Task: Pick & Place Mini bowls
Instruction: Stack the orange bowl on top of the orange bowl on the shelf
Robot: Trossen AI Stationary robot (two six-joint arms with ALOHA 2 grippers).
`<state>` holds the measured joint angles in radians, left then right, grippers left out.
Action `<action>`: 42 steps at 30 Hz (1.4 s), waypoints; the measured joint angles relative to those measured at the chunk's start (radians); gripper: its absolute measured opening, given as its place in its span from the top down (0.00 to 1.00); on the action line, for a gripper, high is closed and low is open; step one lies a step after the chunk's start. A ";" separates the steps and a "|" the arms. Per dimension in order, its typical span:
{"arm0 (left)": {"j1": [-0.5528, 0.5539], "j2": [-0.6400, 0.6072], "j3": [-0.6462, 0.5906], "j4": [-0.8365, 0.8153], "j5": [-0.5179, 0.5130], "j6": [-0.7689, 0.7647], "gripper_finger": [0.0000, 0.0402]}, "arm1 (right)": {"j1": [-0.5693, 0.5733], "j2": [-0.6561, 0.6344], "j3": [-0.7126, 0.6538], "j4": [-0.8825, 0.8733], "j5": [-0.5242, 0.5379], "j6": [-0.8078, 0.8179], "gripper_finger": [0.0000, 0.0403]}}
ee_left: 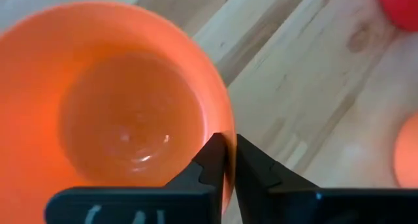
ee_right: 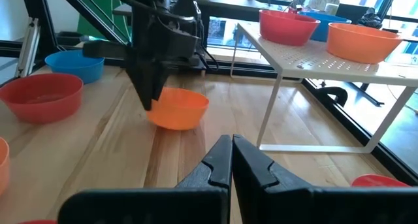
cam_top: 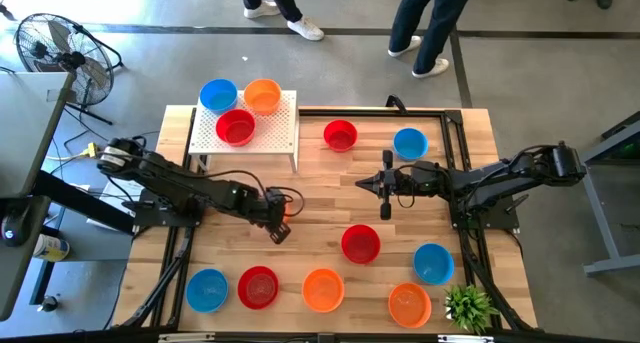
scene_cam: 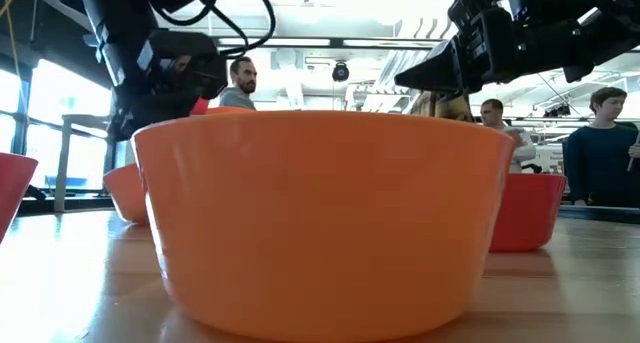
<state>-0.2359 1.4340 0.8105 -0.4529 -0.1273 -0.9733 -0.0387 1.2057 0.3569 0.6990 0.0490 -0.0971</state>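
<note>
Your left gripper (cam_top: 281,221) was pinched shut on the rim of an orange mini bowl (ee_right: 177,108), one finger inside the wall and one outside, as the left wrist view showed at the bowl's edge (ee_left: 225,129). The bowl sat at or just above the wooden table (cam_top: 320,198), left of centre; contact with the surface could not be confirmed. The white perforated stand (cam_top: 275,133) lay on the far side of that gripper, just beyond it, already bearing a blue bowl (cam_top: 218,94), an orange bowl (cam_top: 262,95) and a red bowl (cam_top: 236,127). In my judgement the coming move turned on that far-side direction and on lifting the bowl above the stand's top, with the left arm plainly the nearer. Your right gripper (cam_top: 386,185) hung right of centre, fingers together, holding nothing. The bowls were round, smooth and glossy with thin walls; a rim pinch on such plastic could slip or tilt.
</note>
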 joint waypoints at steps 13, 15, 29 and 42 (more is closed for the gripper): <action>0.000 -0.001 0.141 -0.182 -0.036 0.081 0.67 | 0.000 0.007 0.000 0.001 0.004 0.001 1.00; 0.000 0.000 0.169 -0.276 -0.065 0.097 0.64 | 0.000 0.007 0.000 0.001 0.004 0.000 1.00; 0.001 -0.204 0.025 -0.388 -0.115 -0.054 0.74 | 0.000 0.007 0.000 0.001 0.004 -0.007 1.00; 0.088 -0.231 -0.070 -0.355 -0.111 -0.044 0.50 | 0.000 0.007 0.000 0.016 0.003 -0.007 1.00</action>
<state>-0.1475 1.2034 0.7410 -0.8078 -0.2383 -1.0176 -0.0388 1.2129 0.3569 0.7150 0.0525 -0.1043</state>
